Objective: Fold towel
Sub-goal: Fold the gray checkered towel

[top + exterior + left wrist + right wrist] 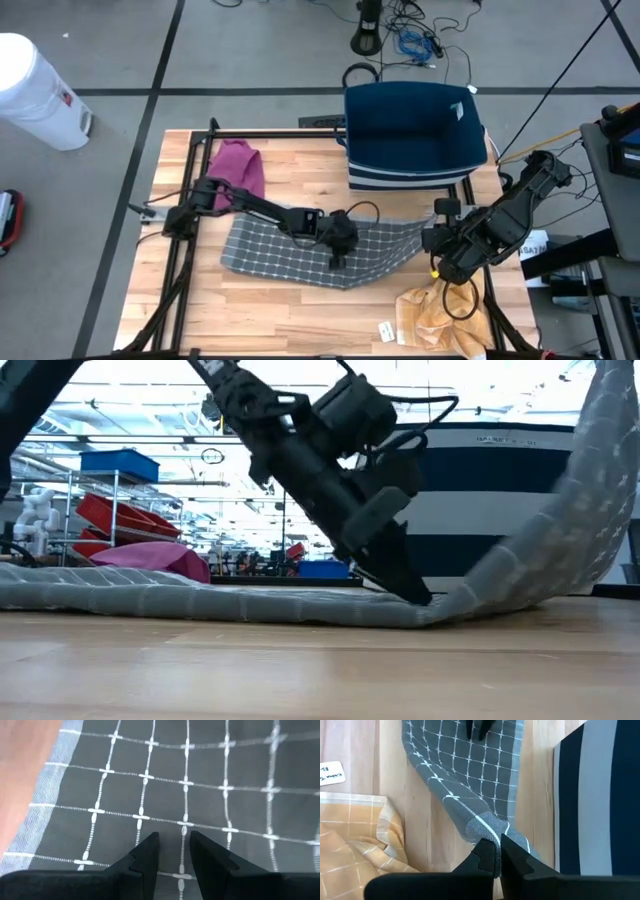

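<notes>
The wooden bench (290, 310) is the biggest thing here. At its far side sits a dark blue basket (415, 135) with white stripes.

The grey towel (290, 255) with thin white squares lies spread out in the middle of the bench. Most of it is flat. Its right end is lifted off the wood and rises like a ramp toward the right pincer (437, 238).

A yellow cloth (440, 320) lies crumpled at the near right part of the bench. A purple cloth (238, 165) lies at the far left, near the base of the left arm. A small white tag (386, 330) lies just beside the yellow cloth.

The left pincer (338, 262) points down at the middle of the towel, close to its near edge. Its tips touch the cloth and press it to the bench. Its two fingers (147, 857) stand a little apart, with flat towel between them, and nothing is pinched.

The right pincer is to the right of the towel, above the bench. Its fingers (487, 857) are squeezed together on the corner of the towel, holding that corner up.
</notes>
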`<state>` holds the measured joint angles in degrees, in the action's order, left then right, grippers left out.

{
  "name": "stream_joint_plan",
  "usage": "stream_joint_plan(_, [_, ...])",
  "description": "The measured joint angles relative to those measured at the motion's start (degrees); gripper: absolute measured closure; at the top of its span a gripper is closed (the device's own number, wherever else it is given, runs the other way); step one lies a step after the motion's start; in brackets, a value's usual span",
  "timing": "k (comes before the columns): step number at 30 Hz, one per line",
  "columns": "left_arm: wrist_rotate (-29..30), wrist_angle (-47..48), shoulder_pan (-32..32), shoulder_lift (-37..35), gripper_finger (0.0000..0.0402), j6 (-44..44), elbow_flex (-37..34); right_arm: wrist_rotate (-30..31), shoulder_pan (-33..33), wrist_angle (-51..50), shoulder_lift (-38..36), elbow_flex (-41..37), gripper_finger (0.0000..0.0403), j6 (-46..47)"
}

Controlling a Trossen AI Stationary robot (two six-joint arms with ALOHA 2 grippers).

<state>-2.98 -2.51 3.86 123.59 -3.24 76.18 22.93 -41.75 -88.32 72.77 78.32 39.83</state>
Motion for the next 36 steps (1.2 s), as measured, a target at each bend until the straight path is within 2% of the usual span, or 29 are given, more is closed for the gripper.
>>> stream_joint_plan(3, [-2.65,-4.45,-1.14,1.42,0.0282,-0.95,0.00,-0.65,0.01,0.14,0.00,0.00,0.0403,-0.01])
stream_joint_plan(12, [-4.04,-19.67,-3.24,1.81,0.0282,-0.83,-0.15,0.59,0.01,0.34,0.00,0.00,0.0403,-0.88])
stream_joint_plan(18, [-3.80,-20.22,-3.63,0.47,0.0282,1.22,-0.22,0.71,0.03,0.38,0.00,0.00,0.0403,-0.93])
stream_joint_plan(27, [-5.48,-21.45,-1.49,-7.18,0.0282,1.02,-0.09,1.23,0.78,0.55,0.01,0.00,0.0403,-2.89])
stream_joint_plan(31, [-1.49,-22.60,1.44,-9.22,0.0282,1.00,-0.10,1.36,2.63,1.17,0.30,0.00,0.0403,-4.69])
stream_joint_plan(33, [1.04,-25.63,2.80,-9.25,0.0282,0.96,-0.13,1.42,3.75,2.09,0.79,0.00,0.0403,-6.59])
stream_joint_plan(36, [1.73,-31.02,4.37,-9.36,0.0282,-0.01,-0.12,2.33,5.95,3.93,1.96,0.00,0.0403,-10.14])
